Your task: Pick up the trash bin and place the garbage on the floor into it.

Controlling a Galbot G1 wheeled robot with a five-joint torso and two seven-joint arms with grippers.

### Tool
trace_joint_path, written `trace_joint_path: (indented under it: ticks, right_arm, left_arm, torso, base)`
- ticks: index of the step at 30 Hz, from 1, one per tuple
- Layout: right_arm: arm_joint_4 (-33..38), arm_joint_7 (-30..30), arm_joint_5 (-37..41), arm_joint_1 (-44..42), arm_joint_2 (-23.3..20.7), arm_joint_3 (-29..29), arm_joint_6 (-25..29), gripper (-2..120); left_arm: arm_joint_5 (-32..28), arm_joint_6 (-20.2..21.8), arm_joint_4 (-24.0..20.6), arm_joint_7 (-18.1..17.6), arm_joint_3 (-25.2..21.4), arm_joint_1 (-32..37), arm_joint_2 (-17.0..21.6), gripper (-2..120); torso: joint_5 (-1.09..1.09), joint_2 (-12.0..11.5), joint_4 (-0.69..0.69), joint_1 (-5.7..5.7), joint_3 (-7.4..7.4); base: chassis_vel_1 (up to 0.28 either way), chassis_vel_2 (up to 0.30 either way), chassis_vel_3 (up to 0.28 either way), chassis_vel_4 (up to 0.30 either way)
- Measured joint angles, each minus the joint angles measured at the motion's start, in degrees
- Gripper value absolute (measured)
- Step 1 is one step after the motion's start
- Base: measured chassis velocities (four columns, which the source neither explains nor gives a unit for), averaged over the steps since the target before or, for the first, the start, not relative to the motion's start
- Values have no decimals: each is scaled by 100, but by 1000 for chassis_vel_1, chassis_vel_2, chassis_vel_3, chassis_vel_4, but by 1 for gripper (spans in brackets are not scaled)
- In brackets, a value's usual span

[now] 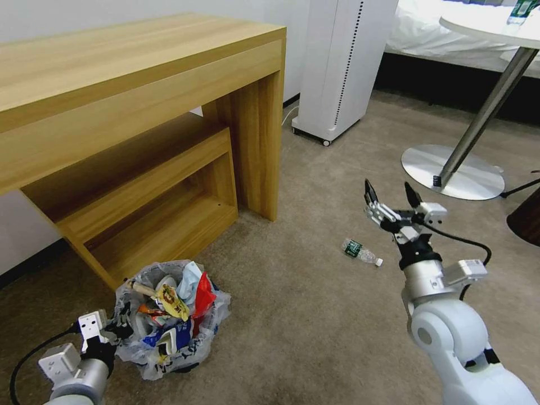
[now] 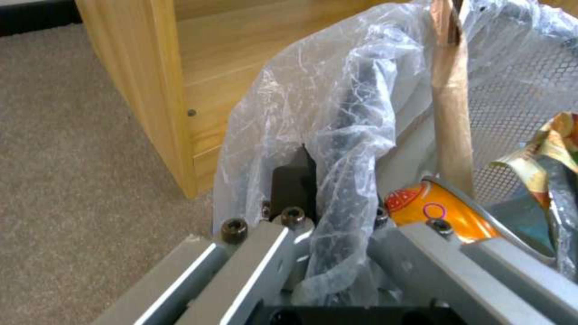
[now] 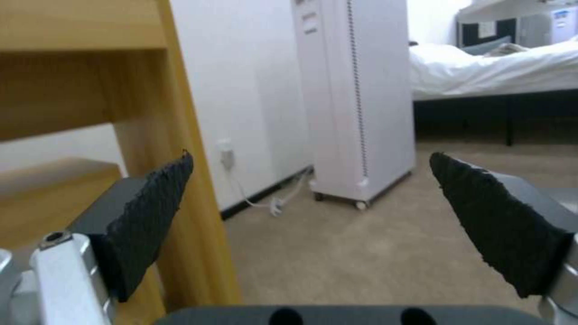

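The trash bin (image 1: 147,350), a black mesh bin (image 2: 518,108) lined with a crinkly plastic bag, is heaped with garbage: red wrappers (image 1: 203,298), a light-blue mask (image 1: 188,278), a stick (image 2: 451,117) and an orange can (image 2: 442,214). My left gripper (image 1: 119,329) is shut on the bin's rim and bag (image 2: 337,180), low by the carpet floor (image 1: 304,326). A green-labelled clear bottle (image 1: 360,252) lies on the carpet. My right gripper (image 1: 391,198) hangs open just beyond and above the bottle, its fingers (image 3: 151,212) spread wide and empty.
A wooden desk (image 1: 140,84) with a low shelf stands close behind the bin. A white wheeled appliance (image 1: 337,67) stands at the back. At the right are a round table's metal base (image 1: 453,171), a brown bin (image 1: 526,219) and a bed (image 3: 494,67).
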Motion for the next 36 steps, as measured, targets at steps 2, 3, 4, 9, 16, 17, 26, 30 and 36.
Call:
trace_joint_path:
  ticks: [2, 3, 4, 9, 16, 17, 26, 30, 36]
  right_arm:
    - [-60, 65, -79, -80, -14, 16, -2, 100]
    - [-91, 87, -108, -97, -23, 21, 16, 100]
    - [-122, 109, -135, -109, -29, 28, 32, 100]
    - [-262, 171, -220, -157, 4, 28, 119, 100]
    - [-347, 194, -231, -166, 49, 17, 202, 100]
    - [-360, 193, -233, -169, 61, 18, 230, 100]
    - [-523, 100, -261, -203, 163, 28, 630, 100]
    - [-583, 24, -269, -198, 188, 33, 778, 100]
    - [-647, -57, -311, -185, 217, 12, 904, 100]
  left_arm:
    - [48, -6, -1, 35, 20, 25, 0, 1]
    - [70, -10, -2, 50, 26, 40, -3, 1]
    - [80, -12, -2, 58, 28, 47, -8, 1]
    - [126, -28, -3, 85, 35, 61, -18, 1]
    - [139, -28, -7, 95, 34, 81, -36, 1]
    - [139, -29, -16, 96, 33, 86, -37, 1]
    - [139, -38, -33, 101, 19, 118, -41, 1]
    - [133, -40, -33, 101, 12, 117, -41, 1]
    - [124, -75, -29, 101, -4, 124, -42, 1]
  torso:
    - [0, 0, -1, 0, 0]
    - [0, 0, 0, 0, 0]
    - [0, 0, 0, 0, 0]
    - [0, 0, 0, 0, 0]
    - [0, 0, 0, 0, 0]
    - [0, 0, 0, 0, 0]
    - [0, 0, -1, 1, 1]
    - [0, -1, -1, 1, 1]
    - [0, 0, -1, 0, 1]
  base:
    - [0, 0, 0, 0]
    - [0, 0, 0, 0]
    - [0, 0, 0, 0]
    - [0, 0, 0, 0]
    - [-37, -42, -42, -41]
    - [-63, -65, -73, -75]
    - [-88, -86, -90, -93]
    - [-99, -106, -105, -104]
    - [-106, -101, -102, -100]
